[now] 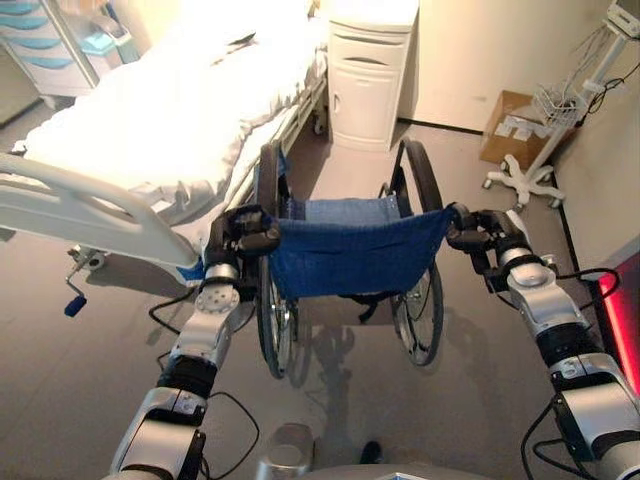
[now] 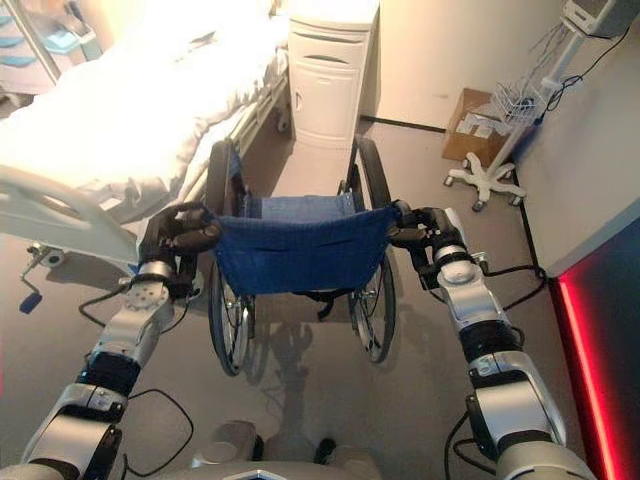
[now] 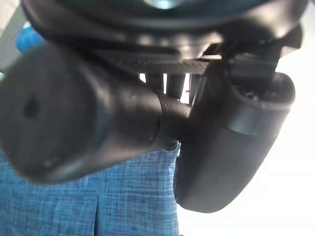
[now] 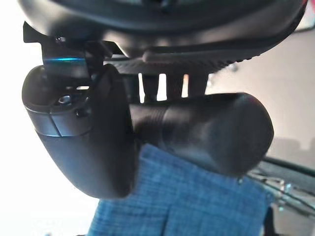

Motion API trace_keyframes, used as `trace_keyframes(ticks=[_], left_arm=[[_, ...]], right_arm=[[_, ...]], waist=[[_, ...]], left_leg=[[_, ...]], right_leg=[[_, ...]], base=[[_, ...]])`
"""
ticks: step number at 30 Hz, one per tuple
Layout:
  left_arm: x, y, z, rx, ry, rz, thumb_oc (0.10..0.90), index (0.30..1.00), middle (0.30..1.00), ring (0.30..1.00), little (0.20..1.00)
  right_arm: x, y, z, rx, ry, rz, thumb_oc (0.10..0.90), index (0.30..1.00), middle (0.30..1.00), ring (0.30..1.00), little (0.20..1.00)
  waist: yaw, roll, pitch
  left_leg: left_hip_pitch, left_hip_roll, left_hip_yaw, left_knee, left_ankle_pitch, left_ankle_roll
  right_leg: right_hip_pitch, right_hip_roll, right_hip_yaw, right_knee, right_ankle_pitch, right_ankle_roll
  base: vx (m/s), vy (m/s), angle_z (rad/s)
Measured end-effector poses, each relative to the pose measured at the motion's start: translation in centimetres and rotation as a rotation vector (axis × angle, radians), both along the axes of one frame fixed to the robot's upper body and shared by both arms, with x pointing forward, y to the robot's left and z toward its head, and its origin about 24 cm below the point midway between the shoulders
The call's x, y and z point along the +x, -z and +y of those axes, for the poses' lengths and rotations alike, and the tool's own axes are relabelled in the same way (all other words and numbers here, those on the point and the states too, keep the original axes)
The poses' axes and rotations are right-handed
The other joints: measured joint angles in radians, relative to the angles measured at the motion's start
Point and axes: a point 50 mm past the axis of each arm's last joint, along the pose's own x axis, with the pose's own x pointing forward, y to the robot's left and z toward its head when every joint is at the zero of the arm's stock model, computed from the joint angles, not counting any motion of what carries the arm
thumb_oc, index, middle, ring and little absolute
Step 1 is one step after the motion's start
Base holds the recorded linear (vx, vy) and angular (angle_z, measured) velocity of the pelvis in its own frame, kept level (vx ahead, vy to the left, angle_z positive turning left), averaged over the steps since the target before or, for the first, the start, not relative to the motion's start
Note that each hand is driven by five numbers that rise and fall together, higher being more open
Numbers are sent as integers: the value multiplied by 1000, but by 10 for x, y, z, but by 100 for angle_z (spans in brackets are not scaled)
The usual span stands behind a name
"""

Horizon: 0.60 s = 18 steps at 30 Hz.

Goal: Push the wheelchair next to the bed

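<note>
Blue cloth formed the backrest of the wheelchair [image 1: 350,258], which we saw standing on the grey floor [image 1: 80,390] with its back turned toward us. It stood just beside the bed [image 1: 170,110], near the bed's foot corner, its large left wheel close to the bed frame and to the white rail [image 1: 90,205] at that side. The left hand [image 1: 243,232] was curled round the left push handle [image 3: 74,123]; in the left wrist view we saw the thumb wrapped under the dark grip with the fingers closed over it. The right hand [image 1: 478,232] was likewise clenched round the right push handle [image 4: 206,130], thumb on one side and fingers on the other, with the blue backrest cloth hanging just below. Beyond the wheelchair a white bedside cabinet [image 1: 368,70] stood against the wall, at the bed's far side edge. A cardboard box [image 1: 512,125] lay on the floor by the wall to the right, next to a white wheeled stand [image 1: 545,150]. A drawer cart [image 1: 50,45] with pale blue fronts stood at the far left, beyond the bed.
</note>
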Motion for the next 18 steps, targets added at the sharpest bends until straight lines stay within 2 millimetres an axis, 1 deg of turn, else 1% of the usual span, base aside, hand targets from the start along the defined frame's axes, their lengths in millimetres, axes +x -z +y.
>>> trace_keyframes(ticks=[1, 2, 3, 4, 5, 6, 7, 8, 9, 10, 11, 12, 13, 14, 15, 16, 17, 18], left_arm=[[-2, 2, -1, -1, 2, 4, 400, 300, 300, 300, 300], [-3, 5, -2, -6, 4, 10, 400, 300, 300, 300, 300], [-5, 6, -2, -7, 5, 12, 400, 300, 300, 300, 300], [-5, 6, -3, -11, 7, 8, 400, 300, 300, 300, 300], [-5, 5, -3, -14, 8, 2, 400, 300, 300, 300, 300], [-5, 4, -2, -14, 8, -1, 400, 300, 300, 300, 300], [-5, 2, -1, -15, 6, -8, 400, 300, 300, 300, 300], [-7, 1, 3, -12, 6, -11, 400, 300, 300, 300, 300], [-8, 0, 6, -13, 0, -15, 400, 300, 300, 300, 300], [-11, -1, 8, -15, -5, -20, 400, 300, 300, 300, 300], [-12, -2, 10, -16, -8, -24, 400, 300, 300, 300, 300], [-12, -3, 12, -16, -8, -27, 400, 300, 300, 300, 300], [-11, -4, 15, -17, -8, -25, 400, 300, 300, 300, 300], [-11, -5, 17, -12, -12, -25, 400, 300, 300, 300, 300], [-11, -7, 21, -5, -14, -27, 400, 300, 300, 300, 300], [-11, -8, 23, -2, -16, -27, 400, 300, 300, 300, 300], [-10, -9, 25, 4, -16, -29, 400, 300, 300, 300, 300], [-9, -8, 27, 11, -13, -25, 400, 300, 300, 300, 300]], right_arm=[[-1, 2, 0, 1, 3, 5, 400, 300, 300, 300, 300], [-2, 3, -2, -3, 9, 8, 400, 300, 300, 300, 300], [-2, 3, -2, -4, 10, 5, 400, 300, 300, 300, 300], [-2, 2, -3, -9, 16, 0, 400, 300, 300, 300, 300], [-2, -2, -1, -12, 18, -19, 400, 300, 300, 300, 300], [-2, -2, -1, -13, 21, -22, 400, 300, 300, 300, 300], [-2, -3, 0, -14, 20, -27, 400, 300, 300, 300, 300], [-1, -4, 2, -12, 14, -25, 400, 300, 300, 300, 300], [-1, -6, 5, -11, 7, -26, 400, 300, 300, 300, 300], [-1, -7, 7, -12, 0, -30, 400, 300, 300, 300, 300], [0, -8, 9, -12, -5, -34, 400, 300, 300, 300, 300], [0, -10, 11, -10, -8, -37, 400, 300, 300, 300, 300], [1, -11, 13, -10, -12, -34, 400, 300, 300, 300, 300], [1, -10, 16, -1, -11, -31, 400, 300, 300, 300, 300], [3, -10, 20, 10, -16, -35, 400, 300, 300, 300, 300], [2, -9, 22, 15, -17, -34, 400, 300, 300, 300, 300], [3, -8, 24, 19, -18, -35, 400, 300, 300, 300, 300], [2, -6, 26, 27, -15, -33, 400, 300, 300, 300, 300]], waist=[[9, 3, 0], [18, 13, 1], [29, 38, 0], [29, 55, 1], [46, 89, 1], [56, 100, 2], [73, 113, -1], [83, 117, -2], [92, 122, -2], [98, 131, -5], [99, 136, -6], [99, 137, -8], [98, 114, -5], [101, 115, -8], [103, 111, -10], [102, 100, -7], [104, 101, -10], [104, 97, -11]], left_leg=[[-12, -23, 39, -64, 1, 1], [-22, -34, 55, -138, 5, -4], [-46, -33, 63, -186, 9, -10], [-48, -21, 71, -210, 14, -18], [-72, 1, 73, -278, 30, -42], [-72, 10, 74, -306, 36, -52], [-84, 29, 69, -338, 37, -53], [-82, 39, 56, -368, 43, -62], [-77, 49, 46, -377, 43, -62], [-59, 64, 45, -381, 43, -62], [-47, 69, 47, -385, 46, -60], [-34, 62, 74, -383, 71, -45], [-33, 43, 88, -362, 75, -38], [-19, 37, 113, -355, 96, -9], [-10, 28, 119, -351, 108, 9], [-4, 21, 124, -349, 112, 14], [6, 15, 127, -350, 112, 15], [28, 5, 127, -357, 111, 17]], right_leg=[[30, 10, 9, -33, 2, -1], [56, 23, 23, -55, 5, -2], [79, 46, 29, -74, 0, -11], [83, 61, 27, -85, 6, -10], [101, 90, 47, -92, -6, -27], [106, 99, 53, -93, -9, -31], [120, 110, 68, -92, -15, -35], [131, 115, 89, -91, -25, -34], [141, 117, 112, -84, -40, -30], [148, 117, 125, -72, -57, -19], [152, 115, 134, -63, -72, -14], [151, 94, 138, -28, -104, 0], [153, 67, 141, -6, -129, 17], [152, 50, 126, 23, -138, 35], [157, 34, 110, 38, -144, 39], [159, 26, 97, 42, -145, 39], [162, 16, 75, 57, -144, 41], [159, 2, 42, 97, -137, 51]], base=[[360, -80, -4], [364, -71, -12], [374, -58, -19], [385, -19, -30], [335, 3, -37], [425, 37, -55], [395, 74, -51], [437, 109, -58], [371, 126, -54], [343, 129, -48], [470, 175, -37], [406, 152, -23], [434, 165, -27], [366, 151, -32], [415, 175, -33], [346, 160, -26], [366, 234, -23], [341, 262, -19]])
